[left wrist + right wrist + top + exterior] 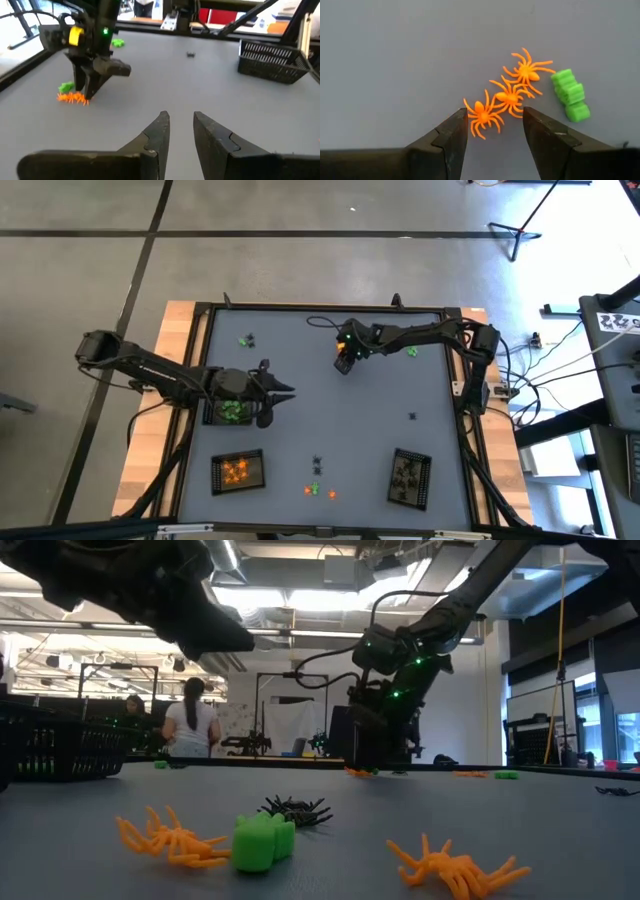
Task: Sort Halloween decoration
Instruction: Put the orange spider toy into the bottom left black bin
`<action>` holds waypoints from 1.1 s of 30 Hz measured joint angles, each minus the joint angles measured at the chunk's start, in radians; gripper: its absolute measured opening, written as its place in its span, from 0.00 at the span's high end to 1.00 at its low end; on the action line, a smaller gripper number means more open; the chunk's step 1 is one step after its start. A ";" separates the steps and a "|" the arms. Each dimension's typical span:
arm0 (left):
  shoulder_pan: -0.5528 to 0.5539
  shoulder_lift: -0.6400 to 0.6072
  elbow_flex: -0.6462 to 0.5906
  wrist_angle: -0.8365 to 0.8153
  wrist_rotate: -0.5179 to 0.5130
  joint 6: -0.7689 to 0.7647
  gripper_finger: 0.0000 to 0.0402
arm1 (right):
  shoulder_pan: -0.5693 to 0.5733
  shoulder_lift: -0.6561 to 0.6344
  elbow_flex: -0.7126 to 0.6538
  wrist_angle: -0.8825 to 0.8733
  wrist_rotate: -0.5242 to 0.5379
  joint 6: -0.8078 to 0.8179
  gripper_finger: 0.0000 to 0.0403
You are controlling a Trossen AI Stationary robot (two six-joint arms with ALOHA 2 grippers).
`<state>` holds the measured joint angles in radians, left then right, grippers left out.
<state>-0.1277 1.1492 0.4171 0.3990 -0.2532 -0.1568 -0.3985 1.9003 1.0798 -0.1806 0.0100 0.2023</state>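
**Spiders under the right gripper: pick one, not three**

Right gripper hangs low over the far middle of the table, fingers about half open and holding nothing. Between and just beyond its tips lie three orange spiders in a touching row, with a green trinket just beside the last one. The nearest spider sits almost centred between the fingers, so my judgement is that this is the one to take. The descent should be straight down and the close gentle, because the middle spider's legs tangle with the first and could be dragged along; a slight shift away from the row before closing would help to take only one.

Left gripper hovers over bare table just right of the green tray at the left of the table, fingers a little apart with nothing visible between them. That tray holds green pieces; the orange tray stands at the near left with orange pieces in it, and a third tray with dark pieces stands at the near right. The orange spider belongs in the near-left one, I would say.

Loose trinkets also lie at the near edge, by the far left, and a green one beside the right arm.
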 joint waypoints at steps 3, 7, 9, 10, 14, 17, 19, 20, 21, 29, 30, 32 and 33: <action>-0.007 0.000 0.000 0.020 -0.001 0.001 0.80 | 0.000 0.000 0.000 -0.015 -0.001 0.025 0.55; -0.014 0.000 0.000 0.026 0.007 -0.008 0.80 | 0.007 0.008 0.000 -0.019 -0.001 0.029 0.63; -0.023 0.000 0.000 0.021 0.007 -0.019 0.80 | 0.010 0.011 0.000 -0.023 0.012 0.029 0.70; -0.027 0.000 0.000 0.018 0.007 -0.021 0.80 | 0.015 0.013 0.000 -0.023 0.018 0.028 0.73; -0.038 0.000 0.001 0.016 0.008 -0.020 0.80 | 0.044 0.014 0.001 -0.024 0.048 0.016 0.88; -0.037 0.000 0.001 0.014 0.008 -0.019 0.80 | 0.069 0.010 0.001 -0.026 0.050 0.002 0.98; -0.037 0.000 0.001 0.013 0.008 -0.018 0.80 | 0.083 0.008 0.003 -0.029 0.058 -0.005 0.98; -0.037 0.000 0.001 0.013 0.008 -0.017 0.80 | 0.089 0.006 0.008 -0.037 0.057 -0.011 0.97; -0.037 0.000 0.001 0.012 0.008 -0.014 0.80 | 0.096 0.006 0.014 -0.041 0.058 -0.019 0.97; -0.036 0.000 0.001 -0.005 0.004 0.002 0.80 | 0.145 -0.016 0.067 -0.055 0.068 -0.051 0.99; -0.036 0.000 0.001 -0.008 0.004 0.002 0.80 | 0.151 -0.016 0.075 -0.061 0.068 -0.053 1.00; -0.036 0.000 0.001 -0.017 0.004 0.002 0.80 | 0.167 -0.018 0.089 -0.099 0.068 -0.054 0.99; -0.037 0.000 0.001 -0.025 0.004 0.002 0.80 | 0.175 -0.018 0.093 -0.107 0.068 -0.053 0.99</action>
<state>-0.1642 1.1496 0.4183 0.3743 -0.2492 -0.1543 -0.2238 1.8820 1.1728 -0.2877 0.0780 0.1493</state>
